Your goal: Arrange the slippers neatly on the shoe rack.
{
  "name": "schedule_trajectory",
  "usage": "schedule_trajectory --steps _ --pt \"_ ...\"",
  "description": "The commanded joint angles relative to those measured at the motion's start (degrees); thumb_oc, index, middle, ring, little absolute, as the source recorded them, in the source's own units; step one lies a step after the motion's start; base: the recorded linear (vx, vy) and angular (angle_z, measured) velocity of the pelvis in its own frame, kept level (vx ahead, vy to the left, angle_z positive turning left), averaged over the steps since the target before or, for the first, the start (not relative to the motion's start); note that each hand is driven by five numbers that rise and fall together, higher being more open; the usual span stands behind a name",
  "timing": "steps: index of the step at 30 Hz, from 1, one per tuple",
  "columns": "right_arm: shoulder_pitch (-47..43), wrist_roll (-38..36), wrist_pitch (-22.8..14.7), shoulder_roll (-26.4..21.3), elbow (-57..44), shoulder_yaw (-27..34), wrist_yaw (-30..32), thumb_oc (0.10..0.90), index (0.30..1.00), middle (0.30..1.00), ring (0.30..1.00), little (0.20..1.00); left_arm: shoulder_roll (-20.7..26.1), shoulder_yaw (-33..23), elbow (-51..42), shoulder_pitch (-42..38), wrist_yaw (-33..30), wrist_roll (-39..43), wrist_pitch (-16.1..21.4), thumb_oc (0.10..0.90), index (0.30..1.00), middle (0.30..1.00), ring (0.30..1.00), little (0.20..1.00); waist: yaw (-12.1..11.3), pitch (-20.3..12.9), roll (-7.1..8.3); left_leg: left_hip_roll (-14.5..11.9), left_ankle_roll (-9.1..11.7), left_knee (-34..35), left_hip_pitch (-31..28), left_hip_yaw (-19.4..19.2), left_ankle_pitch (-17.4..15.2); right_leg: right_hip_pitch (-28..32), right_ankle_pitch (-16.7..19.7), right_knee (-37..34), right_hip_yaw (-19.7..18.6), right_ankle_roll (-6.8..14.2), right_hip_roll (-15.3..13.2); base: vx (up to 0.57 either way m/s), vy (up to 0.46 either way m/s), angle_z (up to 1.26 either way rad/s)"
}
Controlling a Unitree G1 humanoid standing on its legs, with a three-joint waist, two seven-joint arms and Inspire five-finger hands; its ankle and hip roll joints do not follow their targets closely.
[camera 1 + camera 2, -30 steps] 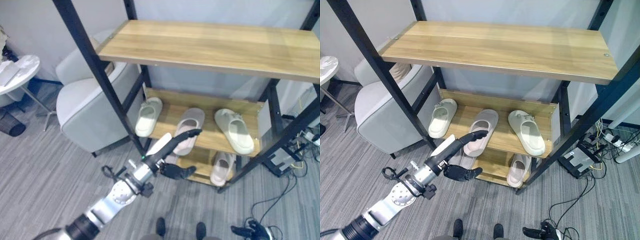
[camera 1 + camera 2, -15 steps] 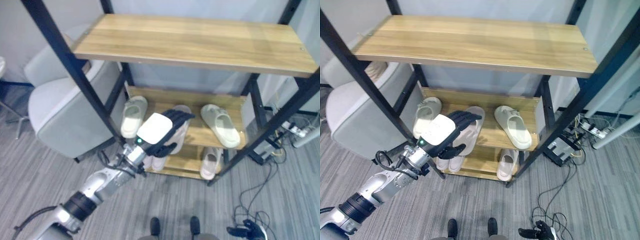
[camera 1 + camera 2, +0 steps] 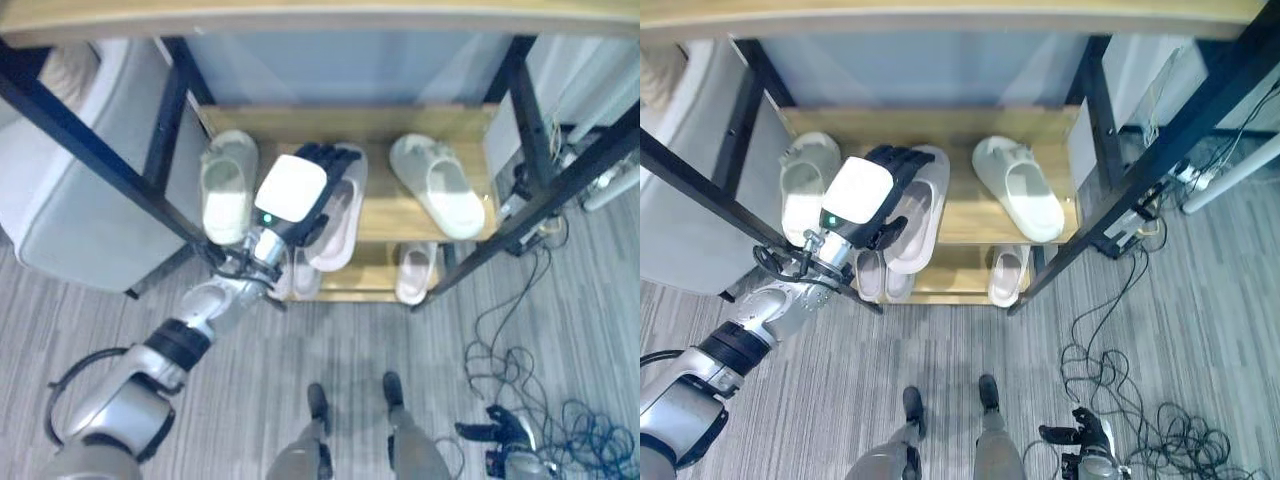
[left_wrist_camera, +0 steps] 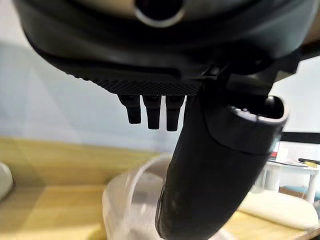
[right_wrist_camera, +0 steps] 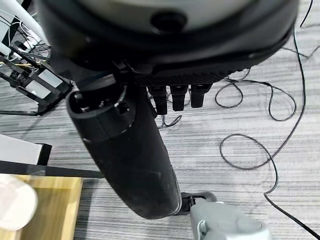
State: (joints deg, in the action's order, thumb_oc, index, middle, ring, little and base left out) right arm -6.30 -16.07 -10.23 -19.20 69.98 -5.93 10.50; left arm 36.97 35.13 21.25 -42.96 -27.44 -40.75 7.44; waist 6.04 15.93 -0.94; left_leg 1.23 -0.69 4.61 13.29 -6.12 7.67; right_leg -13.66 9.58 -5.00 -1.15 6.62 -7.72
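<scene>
Shoe rack (image 3: 470, 125) of dark metal uprights and wooden shelves, seen from above, standing on grey striped carpet (image 3: 300, 350). Middle shelf (image 3: 960, 215) carrying three slippers: pale green slipper (image 3: 226, 188) at the robot's left end, pinkish-beige slipper (image 3: 340, 215) in the centre, second pale green slipper (image 3: 436, 186) toward the right end, angled, well apart from the centre one. Bottom shelf (image 3: 940, 283) holding a pinkish slipper (image 3: 412, 275) on the right and two pale slippers (image 3: 872, 276) on the left, partly hidden behind the arm. Left hand (image 3: 300, 195) reaching in from the lower left, white back plate uppermost, positioned over the middle shelf between the left green slipper and the centre beige slipper. Dark fingers (image 3: 333, 156) extended over the toe end of the beige slipper, only slightly bent; thumb (image 4: 215, 170) standing out over the slipper's pale rim in the left wrist view; nothing gripped, hand relaxed and unclenched; actual contact with the slipper not determinable. Right hand (image 5: 150, 100) shown in the right wrist view hanging above the carpet, thumb forward, short row of fingers (image 5: 177, 97) straight, holding nothing. Grey armchair (image 3: 60, 190) just beside the rack on the robot's left. Loose cables (image 3: 1140, 370) on the carpet to the right of the rack.
</scene>
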Motion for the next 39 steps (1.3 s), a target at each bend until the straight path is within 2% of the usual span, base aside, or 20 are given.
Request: schedule_trajectory --steps 1,8,17,19,23,27,29,30,31,32,34,35,38,39 --pt "-1.0 -3.0 -1.6 -4.8 -0.5 0.4 1.4 0.800 0.900 0.900 0.900 0.900 -1.7 -3.0 1.3 -12.8 -6.3 3.5 -0.6 0.800 0.900 0.900 0.900 0.900 -0.7 -1.3 -1.61 -1.3 2.4 0.2 -0.6 3.1 -4.6 4.1 -5.2 1.0 2.0 4.6 -1.3 0.00 0.000 0.00" --pt "-2.7 -3.6 -2.1 -4.8 -0.8 -0.7 1.5 0.800 0.900 0.900 0.900 0.900 -1.7 -0.2 7.7 -21.1 -7.4 4.2 -3.3 0.800 0.900 0.900 0.900 0.900 -0.1 0.5 -0.93 -1.4 2.3 0.0 1.0 2.3 -4.4 2.3 -4.4 1.0 1.5 5.0 -1.2 0.01 0.008 -0.02" --pt "-4.4 -4.2 -2.8 -4.8 -0.9 -2.8 1.3 0.800 0.900 0.900 0.900 0.900 -0.2 6.3 18.2 -34.0 -7.7 4.8 -6.3 0.800 0.900 0.900 0.900 0.900 1.0 1.4 -0.20 -1.7 2.4 -0.1 2.7 1.7 -4.1 0.4 -3.2 0.6 1.5 5.4 -1.0 0.01 0.001 -0.04" --pt "-4.3 -4.4 -2.8 -4.6 -0.9 -3.1 1.1 0.800 0.900 0.900 0.900 0.900 -0.7 6.8 19.1 -34.9 -6.8 5.4 -6.5 0.400 0.300 0.300 0.300 0.300 1.1 1.5 -0.18 -1.8 2.4 -0.2 2.8 1.6 -4.0 0.4 -3.3 0.6 1.4 5.4 -1.0 0.00 0.001 -0.02" --pt "-3.6 -4.8 -2.8 -4.4 -1.3 -2.7 0.7 0.800 0.900 0.900 0.900 0.900 -1.5 5.9 18.5 -33.7 -5.3 6.5 -5.8 0.400 0.300 0.300 0.300 0.300 1.0 1.8 -0.12 -1.7 2.3 -0.3 2.7 1.6 -4.1 0.4 -3.5 0.8 1.6 5.4 -1.0 0.00 -0.011 -0.03" --pt "-1.4 -4.7 -3.0 -3.6 -2.1 -1.0 0.3 0.800 0.900 0.900 0.900 0.900 -2.8 -1.4 10.2 -24.3 -5.4 7.7 -4.3 0.400 0.300 0.300 0.300 0.300 0.0 1.8 0.00 -1.7 2.3 -0.8 1.9 2.0 -4.6 1.2 -4.5 1.5 2.0 5.1 -1.0 -0.01 -0.043 -0.01" --pt "0.1 -4.3 -2.9 -2.9 -2.3 -0.1 0.2 0.800 0.900 0.900 0.900 0.900 -3.0 -4.8 3.1 -18.5 -6.0 8.2 -2.0 0.400 0.300 0.300 0.300 0.300 -0.5 1.3 -0.01 -1.8 2.4 -1.3 1.2 2.4 -5.2 2.1 -5.3 1.9 2.3 5.0 -0.9 0.00 -0.067 -0.01" --pt "0.2 -4.3 -2.9 -3.0 -2.4 -0.2 0.2 0.800 0.900 0.900 0.900 0.900 -2.9 -5.1 2.6 -18.0 -5.8 8.1 -2.1 0.400 0.300 0.300 0.300 0.300 -0.4 1.2 -0.07 -1.8 2.4 -1.4 1.1 2.4 -5.3 2.2 -5.4 2.0 2.3 4.9 -0.9 -0.03 -0.103 0.03" --pt "1.8 -3.7 -2.9 -2.1 -2.7 0.7 0.1 0.800 0.900 0.900 0.900 0.900 -2.7 -9.9 -6.6 -9.8 -7.7 8.3 0.6 0.400 0.300 0.300 0.300 0.300 -1.3 0.8 0.06 -2.0 2.4 -2.4 0.5 2.6 -5.4 2.9 -6.0 3.1 2.4 4.7 -0.9 0.02 -0.106 0.08" --pt "3.1 -3.6 -2.8 -1.8 -2.8 1.1 0.1 0.800 0.900 0.900 0.900 0.900 -2.3 -12.4 -11.7 -5.0 -7.8 7.9 1.2 0.400 0.300 0.300 0.300 0.300 -1.6 0.1 0.02 -2.1 2.5 -3.1 -0.3 3.0 -6.4 3.9 -7.3 3.7 2.7 4.5 -0.9 0.01 -0.201 0.06" --pt "7.4 -3.2 -2.9 -0.5 -3.9 4.4 0.2 0.800 0.900 0.900 0.900 0.900 -0.9 -21.4 -27.8 12.4 -7.3 8.8 5.8 0.400 0.300 0.300 0.300 0.300 -4.0 -0.6 -0.17 -2.4 2.5 -7.0 -2.3 4.1 -8.1 6.0 -10.1 7.8 3.7 3.4 -0.7 0.00 -0.184 0.09" --pt "7.5 -3.2 -2.9 -0.6 -3.9 4.2 0.2 0.800 0.900 0.900 0.900 0.900 -0.9 -21.7 -28.2 12.9 -7.0 8.9 5.8 0.400 0.300 0.300 0.300 0.300 -3.8 -0.7 -0.20 -2.4 2.5 -7.1 -2.6 4.2 -8.8 6.4 -10.7 7.9 3.7 3.4 -0.7 -0.01 -0.127 0.22" --pt "8.7 -1.9 -2.7 -0.4 -5.0 4.6 0.2 0.800 0.900 0.900 0.900 0.900 -1.1 -25.4 -34.2 23.9 -6.0 10.9 8.3 0.400 0.300 0.300 0.300 0.300 -5.5 -0.2 -0.10 -2.5 2.6 -12.4 -3.7 5.4 -11.2 8.1 -13.6 12.0 4.1 2.1 0.0 -0.02 -0.171 0.36" --pt "9.0 -0.6 -2.8 -1.2 -6.3 3.7 0.8 0.800 0.900 0.900 0.900 0.900 -1.7 -25.9 -36.1 31.9 -5.0 12.8 9.2 0.400 0.300 0.300 0.300 0.300 -6.8 1.7 0.35 -2.8 2.4 -18.4 -4.3 6.3 -13.2 9.5 -16.5 17.2 5.4 0.7 0.6 -0.03 -0.203 0.18"
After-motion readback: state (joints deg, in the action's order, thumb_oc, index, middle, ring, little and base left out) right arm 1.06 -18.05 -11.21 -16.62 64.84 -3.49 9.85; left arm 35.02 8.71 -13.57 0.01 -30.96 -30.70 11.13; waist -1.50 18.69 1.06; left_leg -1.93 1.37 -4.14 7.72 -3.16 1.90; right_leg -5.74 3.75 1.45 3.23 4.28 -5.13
